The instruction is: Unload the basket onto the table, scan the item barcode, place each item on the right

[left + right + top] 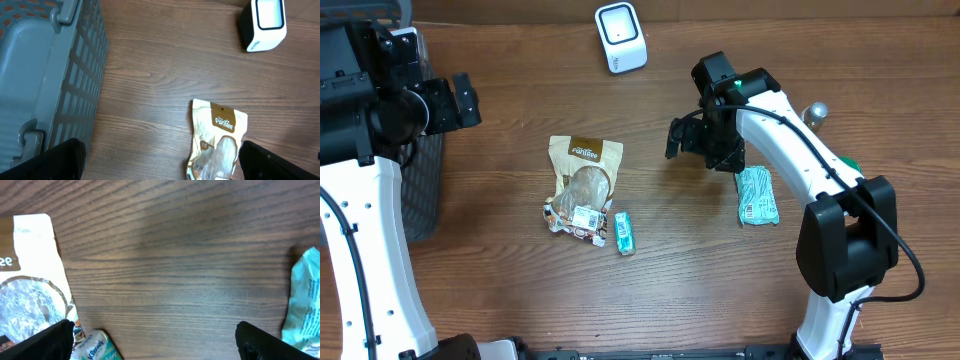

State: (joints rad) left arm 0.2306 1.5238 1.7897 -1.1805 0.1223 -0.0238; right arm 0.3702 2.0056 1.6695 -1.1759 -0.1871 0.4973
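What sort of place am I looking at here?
Likely a mock shop checkout on a wooden table: a white barcode scanner, a grey basket, and packaged goods such as a snack pouch.

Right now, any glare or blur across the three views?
Overhead: sharp, even light, soft shadows. Left wrist: crisp, the scanner face reads very bright. Right wrist: slightly soft wood grain, with glints on the pouch window.
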